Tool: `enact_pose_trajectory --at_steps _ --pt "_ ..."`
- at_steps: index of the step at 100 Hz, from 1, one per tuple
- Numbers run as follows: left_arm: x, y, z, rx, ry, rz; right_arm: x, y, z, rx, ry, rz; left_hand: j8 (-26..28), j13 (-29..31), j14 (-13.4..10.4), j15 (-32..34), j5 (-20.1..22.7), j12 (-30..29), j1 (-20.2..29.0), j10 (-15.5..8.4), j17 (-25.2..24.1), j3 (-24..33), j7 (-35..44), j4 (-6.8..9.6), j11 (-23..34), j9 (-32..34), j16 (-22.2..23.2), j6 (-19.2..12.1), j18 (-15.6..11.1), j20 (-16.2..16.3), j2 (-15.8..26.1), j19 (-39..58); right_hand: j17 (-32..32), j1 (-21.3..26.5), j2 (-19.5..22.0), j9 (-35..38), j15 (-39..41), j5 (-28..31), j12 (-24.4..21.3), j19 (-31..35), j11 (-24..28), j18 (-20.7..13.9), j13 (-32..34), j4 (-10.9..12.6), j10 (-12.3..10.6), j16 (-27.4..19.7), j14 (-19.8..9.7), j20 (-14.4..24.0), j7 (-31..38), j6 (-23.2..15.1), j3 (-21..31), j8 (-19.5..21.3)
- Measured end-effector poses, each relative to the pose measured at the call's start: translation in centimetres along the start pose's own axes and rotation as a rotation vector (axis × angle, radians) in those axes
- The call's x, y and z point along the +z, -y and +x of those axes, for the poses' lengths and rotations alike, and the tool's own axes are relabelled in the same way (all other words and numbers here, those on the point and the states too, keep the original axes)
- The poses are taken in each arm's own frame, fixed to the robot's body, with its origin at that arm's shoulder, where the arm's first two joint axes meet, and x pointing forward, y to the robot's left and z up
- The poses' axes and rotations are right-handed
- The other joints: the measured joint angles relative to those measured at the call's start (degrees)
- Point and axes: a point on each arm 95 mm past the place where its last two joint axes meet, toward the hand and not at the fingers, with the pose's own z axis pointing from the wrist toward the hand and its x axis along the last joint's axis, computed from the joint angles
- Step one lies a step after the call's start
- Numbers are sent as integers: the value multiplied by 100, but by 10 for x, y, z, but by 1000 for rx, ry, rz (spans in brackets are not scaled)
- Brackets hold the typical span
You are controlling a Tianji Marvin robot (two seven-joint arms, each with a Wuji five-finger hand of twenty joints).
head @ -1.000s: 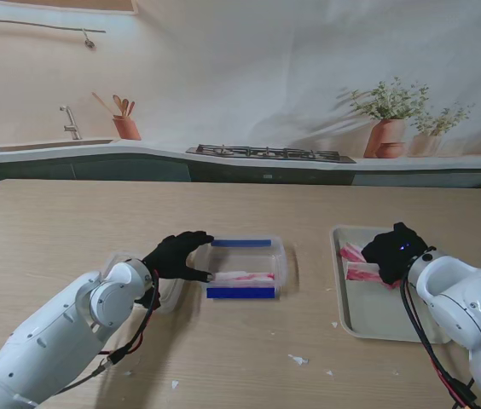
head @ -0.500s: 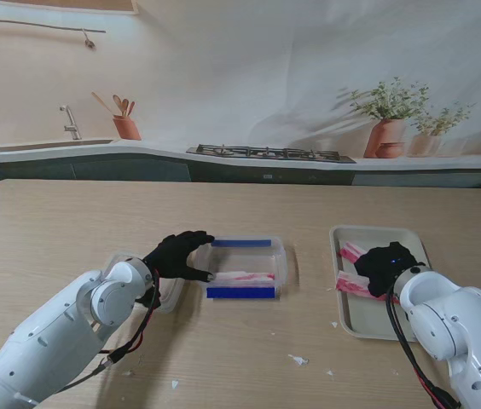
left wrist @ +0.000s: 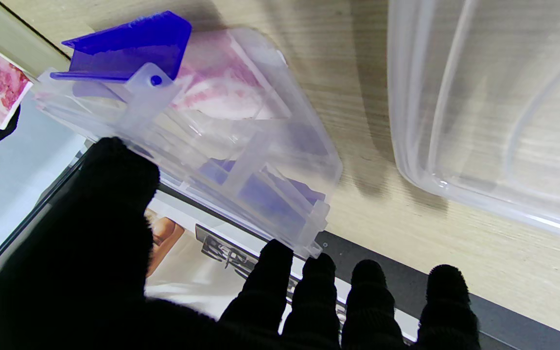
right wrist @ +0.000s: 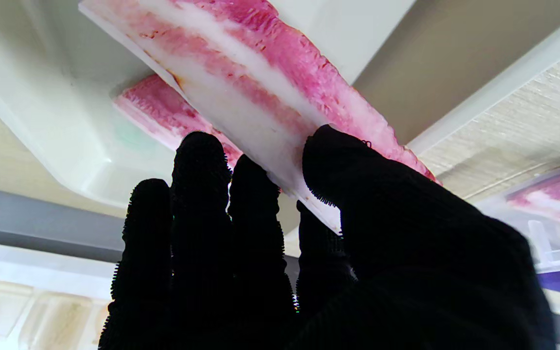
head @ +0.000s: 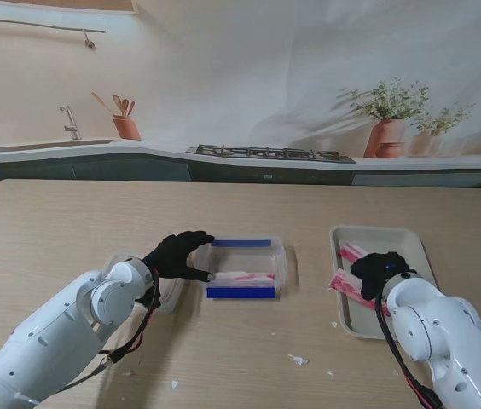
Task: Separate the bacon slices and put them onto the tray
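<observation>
A bacon slice (right wrist: 280, 92) hangs pinched in the right hand (head: 379, 271) over the tray (head: 411, 241)'s nine-o'clock rim; it could drape onto the table if released. The left hand (head: 176, 254), fingers spread, steadies the container (head: 242, 267) holding more bacon.

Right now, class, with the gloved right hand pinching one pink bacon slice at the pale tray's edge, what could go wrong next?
1. The right hand pinches the pink-and-white bacon slice only near one end; it may slip.
2. The slice juts past the pale rectangular tray's rim, so a release here might land it partly on the table.
3. Another bacon slice already lies on the tray; the two could overlap.
</observation>
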Motion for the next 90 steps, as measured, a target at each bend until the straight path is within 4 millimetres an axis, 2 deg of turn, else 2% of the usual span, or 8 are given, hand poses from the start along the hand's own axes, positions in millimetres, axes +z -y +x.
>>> enact_pose_trajectory --at_steps 18,27,32,37,38,42,51,90 --pt "0 0 0 1 -1 0 4 2 2 48 17 3 0 0 0 0 0 0 -2 0 0 0 1 -1 0 0 0 -6 0 0 0 0 2 72 118 -66 -137 -79 -156 0 -57 -2 0 4 64 -71 0 0 13 99 0 4" --pt "0 0 0 0 0 0 5 3 1 25 26 3 0 0 0 0 0 0 -3 0 0 -1 1 -2 0 0 0 -10 0 0 0 0 -156 83 223 -325 -391 -232 -587 0 -238 -5 -96 8 67 -253 58 0 -125 194 -110 -622" --pt "0 0 0 0 0 0 5 4 1 8 27 8 0 0 0 0 0 0 -4 0 0 -1 1 -2 0 0 0 -12 0 0 0 0 -341 -10 379 -644 -668 -421 -941 0 -360 -13 -418 12 42 -402 61 0 -652 306 -112 -817" --pt "0 0 0 0 0 0 5 6 1 -24 24 14 0 0 0 0 0 0 -4 0 0 -2 1 -2 0 0 0 -16 0 0 0 0 -514 -286 485 -1016 -893 -420 -1158 -23 -468 -79 -740 40 -25 -516 61 0 -1506 393 -110 -813" --pt "0 0 0 0 0 0 5 6 1 -32 23 15 0 0 0 0 0 0 -4 0 0 -2 1 -2 0 0 0 -16 0 0 0 0 -530 -340 502 -1085 -935 -416 -1200 -70 -486 -80 -817 210 -25 -562 61 0 -1686 430 -108 -728" --pt "0 0 0 0 0 -1 4 7 0 -60 22 14 0 0 0 0 0 0 -4 0 0 -2 2 -3 0 0 0 -16 0 0 0 0 -715 -519 560 -1392 -1159 -418 -1380 -129 -625 -113 -1127 425 -27 -665 61 0 -2240 535 -108 -483" --pt "1 0 0 1 0 -1 2 9 -1 -77 25 11 0 0 0 0 0 0 -5 0 0 -2 2 -3 0 0 -1 -17 0 0 0 0 -1050 -841 697 -1918 -1615 -787 -1777 -257 -1011 -161 -1750 426 -28 -885 63 0 -2849 679 -179 -426" --pt "1 0 0 3 -2 -1 -7 3 -3 -68 2 -87 0 0 0 0 0 0 -10 0 0 -4 11 -5 0 0 -1 -33 0 0 0 -1 -1673 -1244 1052 -3053 -2681 -1472 -2218 -864 -1515 -282 -3032 426 -44 -1379 65 0 -3184 815 -778 -489"
